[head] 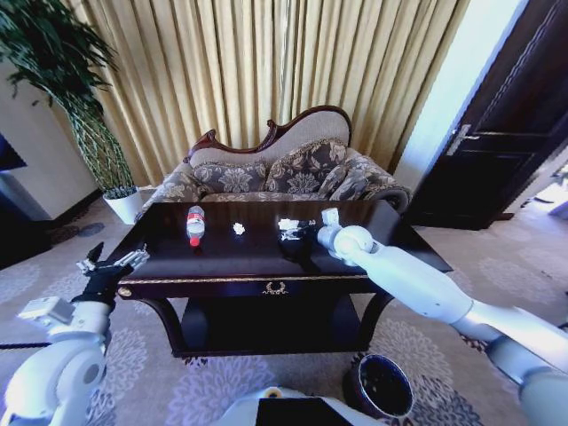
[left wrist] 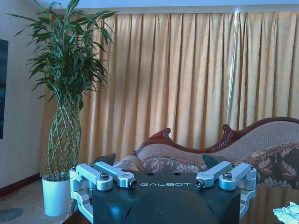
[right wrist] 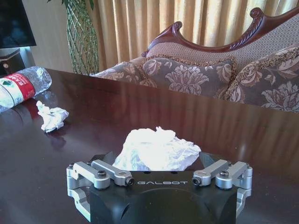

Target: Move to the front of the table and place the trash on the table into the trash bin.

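On the dark table [head: 222, 257] lie a clear bottle [head: 195, 224] with a red label, a small paper wad [head: 238, 228] and a larger crumpled white wad [head: 287, 224]. My right arm reaches over the table's right half. The right gripper [head: 300, 232] is open, its fingers standing on either side of the larger wad [right wrist: 156, 148]. From the right wrist, the small wad [right wrist: 51, 116] and the bottle [right wrist: 21, 86] lie farther off. My left gripper [head: 114, 263] hovers open beside the table's left front corner, holding nothing. The black trash bin [head: 383, 386] stands on the floor at the front right.
An ornate sofa [head: 284, 173] stands right behind the table. A tall plant in a white pot [head: 124, 202] is at the back left and a dark door [head: 506, 133] at the right. Patterned carpet lies around the table.
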Controlling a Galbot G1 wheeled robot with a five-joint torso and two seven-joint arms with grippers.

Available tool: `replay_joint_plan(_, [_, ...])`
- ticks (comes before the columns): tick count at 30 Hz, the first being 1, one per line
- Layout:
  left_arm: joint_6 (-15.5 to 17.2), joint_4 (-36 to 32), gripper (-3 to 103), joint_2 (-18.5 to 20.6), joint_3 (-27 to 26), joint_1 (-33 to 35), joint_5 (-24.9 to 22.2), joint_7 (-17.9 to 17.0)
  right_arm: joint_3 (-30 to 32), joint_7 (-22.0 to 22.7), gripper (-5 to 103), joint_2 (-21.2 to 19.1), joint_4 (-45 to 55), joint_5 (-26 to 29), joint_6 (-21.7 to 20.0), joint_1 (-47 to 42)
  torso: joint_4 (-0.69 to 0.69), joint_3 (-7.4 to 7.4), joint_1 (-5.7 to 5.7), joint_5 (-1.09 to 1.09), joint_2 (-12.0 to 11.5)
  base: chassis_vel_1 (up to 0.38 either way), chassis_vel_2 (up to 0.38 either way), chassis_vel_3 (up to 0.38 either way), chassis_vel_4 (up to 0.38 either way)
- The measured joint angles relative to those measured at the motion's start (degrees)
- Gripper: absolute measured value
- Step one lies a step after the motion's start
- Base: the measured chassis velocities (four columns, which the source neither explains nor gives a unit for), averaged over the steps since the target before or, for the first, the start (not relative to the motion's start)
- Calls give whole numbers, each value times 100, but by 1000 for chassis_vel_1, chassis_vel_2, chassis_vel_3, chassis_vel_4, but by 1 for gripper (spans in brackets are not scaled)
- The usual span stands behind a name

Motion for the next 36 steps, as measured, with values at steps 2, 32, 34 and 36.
replay_joint_plan(2, [-6,-5,100,-10,-38,13,0,0,-24,0,98,22,-19,-32,0,-10,0,0,0,0,0,0,0,0,0])
replay_joint_plan(32, [-106,52,100,-11,-163,-11,-11,36,233,7,1,-209,130,-55,59,-225,1,0,-1,0,0,0,0,0,0])
replay_joint_plan(34, [-107,62,100,-12,-163,-11,-11,36,254,7,0,-206,132,-55,60,-253,0,0,-1,1,0,0,0,0,0])
replay_joint_plan(36, [-107,75,100,-13,-165,-12,-11,36,268,6,0,-198,132,-55,62,-281,0,0,-1,0,0,0,0,0,0])
